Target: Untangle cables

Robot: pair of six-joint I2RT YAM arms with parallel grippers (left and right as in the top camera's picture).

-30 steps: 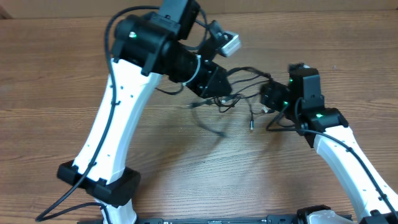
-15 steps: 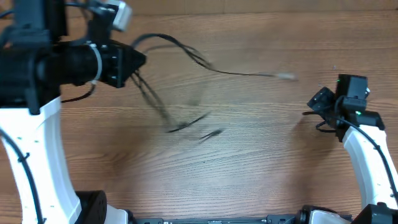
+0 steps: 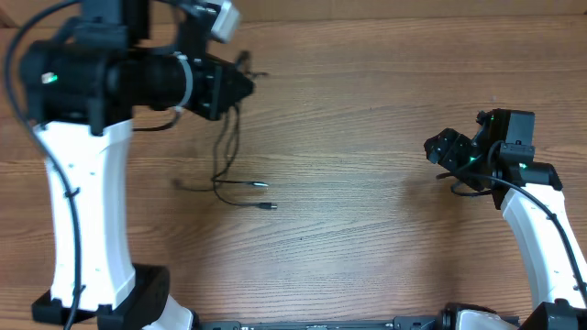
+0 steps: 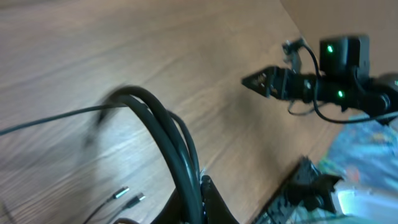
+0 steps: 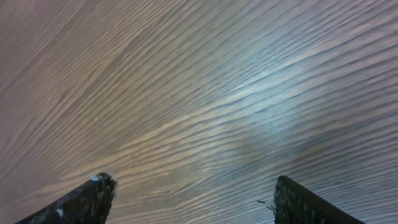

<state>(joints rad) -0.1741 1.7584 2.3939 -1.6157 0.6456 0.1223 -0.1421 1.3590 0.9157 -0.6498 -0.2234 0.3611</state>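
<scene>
My left arm (image 3: 87, 202) is a long white link between bulky black joints, with a thin black cable (image 3: 60, 197) down its side and a black base (image 3: 147, 291). My right arm (image 3: 530, 225) matches, dotted with small green lights (image 3: 473, 161). My right gripper (image 5: 193, 199) has two dark, scuffed fingertips.

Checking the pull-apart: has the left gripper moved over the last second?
Yes. The left gripper, shut on the cables, has swung from the middle of the table toward its left side and far edge.

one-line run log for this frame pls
left gripper: shut on cables | cables: plug ends dangling in the air | right gripper: open, empty, far side
</scene>
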